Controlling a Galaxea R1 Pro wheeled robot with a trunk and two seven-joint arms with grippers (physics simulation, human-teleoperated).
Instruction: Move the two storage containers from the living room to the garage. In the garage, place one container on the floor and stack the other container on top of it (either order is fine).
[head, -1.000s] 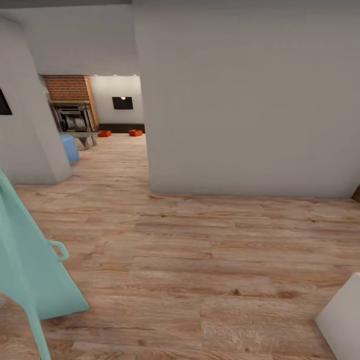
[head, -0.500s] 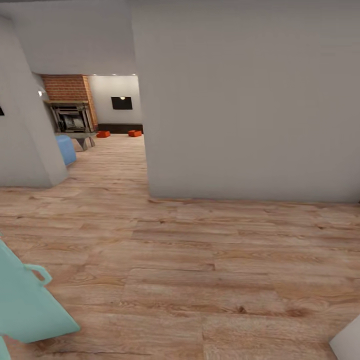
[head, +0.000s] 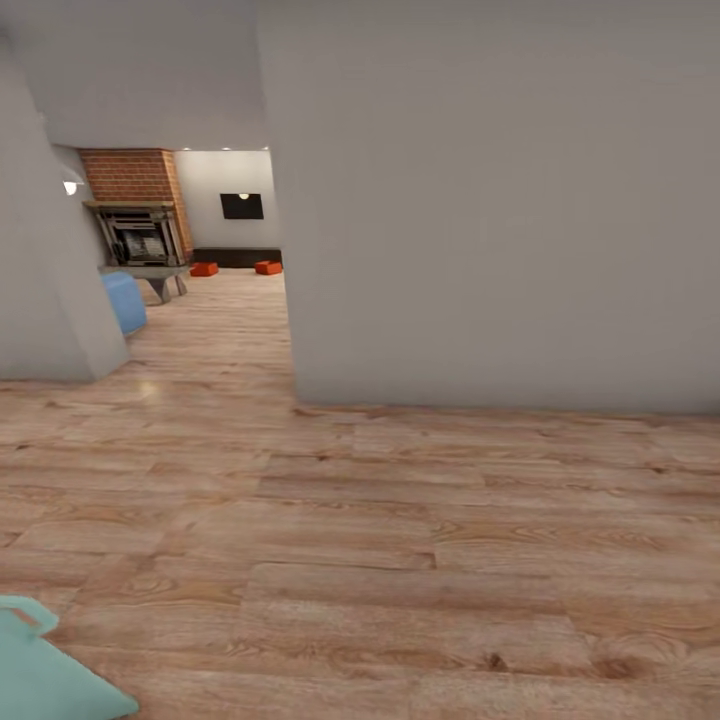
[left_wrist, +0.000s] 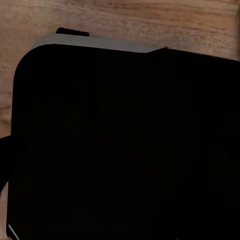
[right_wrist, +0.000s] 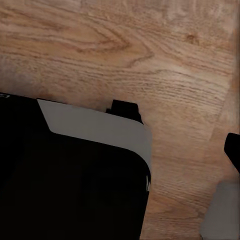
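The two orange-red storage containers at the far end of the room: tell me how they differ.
The left orange-red storage container sits nearer the red-brick fireplace; the right orange-red storage container lies closer to the edge of the big grey wall. The right one sits almost under the black wall TV, the left one off to its side. Both rest on the light wood-plank floor before the low dark bench, alike in colour; finer detail is too small to tell.
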